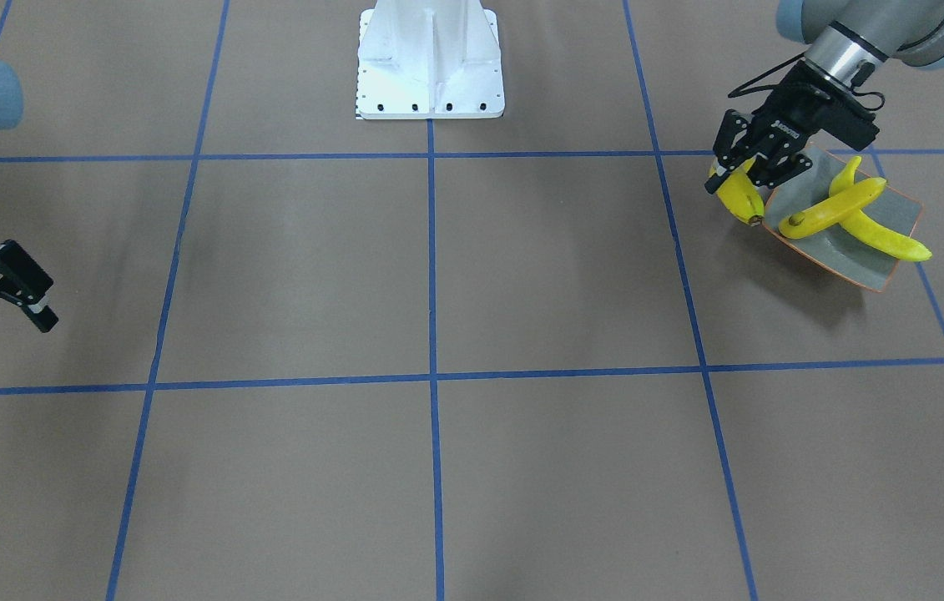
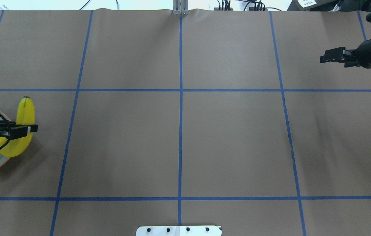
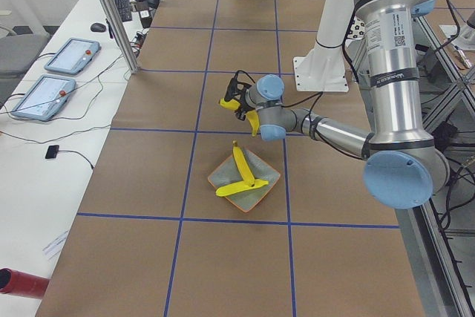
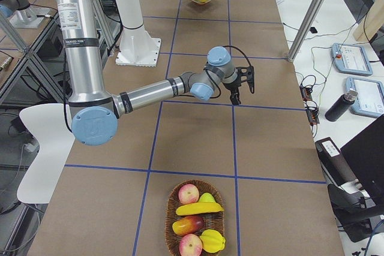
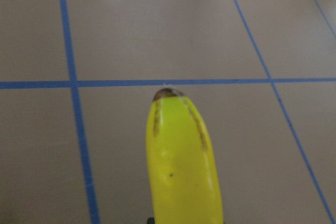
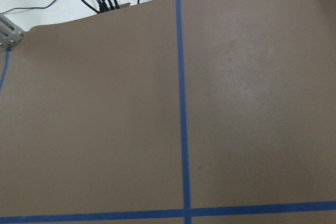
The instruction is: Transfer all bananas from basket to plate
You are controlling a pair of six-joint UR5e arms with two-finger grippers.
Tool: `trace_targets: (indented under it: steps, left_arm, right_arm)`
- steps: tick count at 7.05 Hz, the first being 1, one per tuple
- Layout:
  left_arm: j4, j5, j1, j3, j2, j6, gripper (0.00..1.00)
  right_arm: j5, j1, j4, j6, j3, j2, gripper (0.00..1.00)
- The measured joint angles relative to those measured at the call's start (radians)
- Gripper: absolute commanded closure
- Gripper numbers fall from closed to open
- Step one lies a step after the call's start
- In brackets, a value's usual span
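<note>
Brown paper marked with blue tape lines covers the long table (image 1: pixel 438 275), and the task's things sit at its opposite ends, so each arm works its own end. The round woven wicker basket (image 4: pixel 170 211) is at the robot's right end, holding one yellow curved banana (image 4: pixel 199 208) among red apples and other fruit. The squarish grey-green plate with an orange rim (image 1: pixel 843 259) is at the left end, with two yellow bananas crossed on it (image 1: pixel 835 210) (image 1: pixel 885 236). The left gripper (image 1: pixel 745 177) is clamped across the middle of a third yellow banana (image 1: pixel 740 200), held in the air just beside the plate's edge. It probably needs to move further over the dish before letting go. The right gripper (image 1: pixel 11 324) hangs over bare table with its fingers spread and empty, likely free to fetch the last banana.
</note>
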Motion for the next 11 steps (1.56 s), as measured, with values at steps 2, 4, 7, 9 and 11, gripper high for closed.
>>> trace_targets:
  steps: [2, 4, 7, 9, 11]
  left_arm:
    - [0.001, 0.034, -0.027, 0.01, 0.094, 0.214, 1.0]
    - [0.0, 0.094, -0.03, 0.058, 0.134, 0.332, 0.54]
    - [-0.003, 0.105, -0.023, 0.091, 0.134, 0.363, 0.05]
    - [-0.006, 0.105, -0.02, 0.092, 0.122, 0.364, 0.01]
    - [-0.009, 0.099, -0.021, 0.091, 0.1, 0.362, 0.01]
  right_arm:
    - [0.049, 0.07, 0.001, -0.12, -0.082, 0.0, 0.0]
    - [0.063, 0.091, 0.003, -0.153, -0.107, 0.0, 0.0]
    - [0.067, 0.094, 0.003, -0.158, -0.113, 0.0, 0.0]
    - [0.067, 0.095, 0.003, -0.158, -0.114, 0.002, 0.0]
    - [0.067, 0.1, 0.002, -0.157, -0.115, 0.005, 0.0]
